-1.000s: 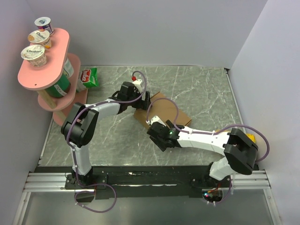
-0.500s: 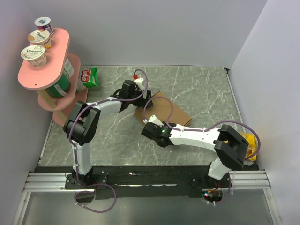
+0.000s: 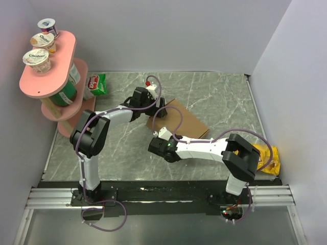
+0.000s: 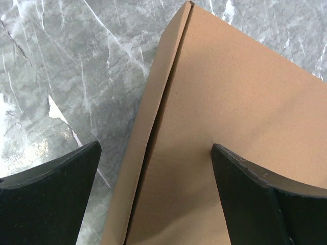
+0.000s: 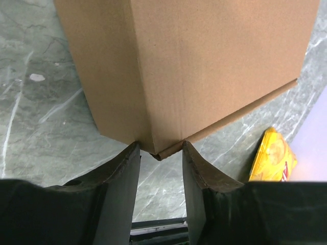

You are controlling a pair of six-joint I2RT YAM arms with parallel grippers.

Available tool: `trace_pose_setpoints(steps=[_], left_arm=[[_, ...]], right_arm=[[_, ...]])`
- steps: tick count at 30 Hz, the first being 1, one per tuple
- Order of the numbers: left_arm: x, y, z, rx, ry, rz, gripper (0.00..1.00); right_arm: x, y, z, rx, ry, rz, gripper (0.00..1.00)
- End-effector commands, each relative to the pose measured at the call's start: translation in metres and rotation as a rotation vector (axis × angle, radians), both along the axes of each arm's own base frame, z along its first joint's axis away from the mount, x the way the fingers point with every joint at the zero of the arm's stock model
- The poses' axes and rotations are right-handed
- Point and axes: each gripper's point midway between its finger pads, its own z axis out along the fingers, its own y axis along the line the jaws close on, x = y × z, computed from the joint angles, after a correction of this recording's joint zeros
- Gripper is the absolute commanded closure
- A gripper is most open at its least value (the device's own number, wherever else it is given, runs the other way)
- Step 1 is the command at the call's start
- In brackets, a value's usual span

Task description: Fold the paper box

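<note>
Paper box (image 3: 182, 120), plain brown cardboard, lies flat near the middle of the grey marble table (image 3: 225, 92), turned so that one corner points toward the arm bases. Nearest, at the table's right edge, a yellow crisp bag (image 3: 267, 158) lies beside the right arm's elbow. The right gripper (image 5: 159, 145) meets that near corner of the box, jaws drawn in on it, a fingertip (image 5: 132, 153) pressed to each side of the tip. Farther back, the left gripper (image 4: 156, 148) hangs over the box's far left edge with jaws spread wide and nothing between them, one finger above the marble, the other above the cardboard top. Beyond, a green snack bag (image 3: 97, 84) lies by a pink three-tier stand (image 3: 48, 71) carrying three Chobani yogurt cups (image 3: 37, 57) at the far left
</note>
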Motion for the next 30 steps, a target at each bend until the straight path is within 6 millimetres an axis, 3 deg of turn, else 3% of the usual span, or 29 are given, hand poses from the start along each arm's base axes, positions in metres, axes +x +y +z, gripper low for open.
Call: trace_pose_setpoints(steps=[1,7,8,9,10,12,13,15,16,18,19,21,22,23,24,25,26,27,28,29,30], left_arm=[[-0.002,-0.006,-0.005,-0.004,0.009,-0.024,0.04],[-0.003,-0.005,-0.004,-0.028,0.021,-0.012,0.04],[-0.003,-0.004,-0.002,-0.036,0.023,-0.005,0.04],[-0.003,-0.003,0.001,-0.052,0.027,-0.005,0.04],[0.004,0.003,0.011,-0.087,0.023,0.019,0.04],[0.007,0.011,0.021,-0.135,0.031,0.036,0.04],[0.017,0.023,0.038,-0.181,0.01,0.072,0.04],[0.021,0.035,0.05,-0.22,-0.004,0.096,0.04],[0.026,0.046,0.067,-0.256,-0.031,0.118,0.04],[0.027,0.059,0.083,-0.282,-0.05,0.139,0.04],[0.03,0.069,0.087,-0.292,-0.053,0.168,0.04],[0.026,0.08,0.097,-0.303,-0.071,0.193,0.04],[0.024,0.083,0.099,-0.31,-0.073,0.204,0.04],[0.019,0.085,0.096,-0.311,-0.064,0.21,0.04],[0.016,0.089,0.103,-0.319,-0.076,0.216,0.04],[0.013,0.09,0.105,-0.328,-0.072,0.22,0.04],[0.007,0.09,0.102,-0.328,-0.058,0.216,0.04],[0.002,0.09,0.11,-0.338,-0.067,0.212,0.04],[-0.002,0.09,0.111,-0.346,-0.059,0.213,0.04],[-0.009,0.09,0.108,-0.349,-0.045,0.207,0.04],[-0.014,0.091,0.118,-0.362,-0.064,0.2,0.04]], right_arm=[[-0.022,-0.012,-0.041,-0.04,0.121,-0.089,1.0],[-0.021,-0.016,-0.033,-0.04,0.08,-0.123,0.99],[-0.02,-0.014,-0.028,-0.022,0.074,-0.122,0.93],[-0.018,-0.008,-0.015,0.029,0.051,-0.115,0.82],[-0.014,-0.002,-0.003,0.066,0.031,-0.108,0.57],[-0.01,0.006,0.025,0.144,-0.006,-0.091,0.28],[-0.005,0.013,0.038,0.193,-0.026,-0.087,0.11],[0.0,0.03,0.059,0.326,-0.014,-0.031,0.02],[0.008,0.028,0.063,0.368,-0.018,-0.043,0.0],[0.013,0.036,0.072,0.468,0.027,0.023,0.0],[0.032,0.029,0.075,0.526,0.014,-0.012,0.0],[0.043,0.036,0.083,0.632,0.058,0.07,0.0],[0.058,0.038,0.092,0.69,0.023,0.073,0.01],[0.082,0.018,0.096,0.718,-0.003,0.035,0.01],[0.084,0.026,0.098,0.793,0.052,0.078,0.01],[0.1,0.025,0.107,0.829,0.027,0.086,0.03],[0.118,0.009,0.11,0.836,0.01,0.084,0.04],[0.126,0.009,0.101,0.84,0.043,0.095,0.04],[0.138,0.008,0.108,0.851,0.035,0.116,0.05],[0.152,-0.003,0.095,0.85,0.06,0.078,0.05],[0.161,-0.008,0.093,0.867,0.074,0.068,0.06]])
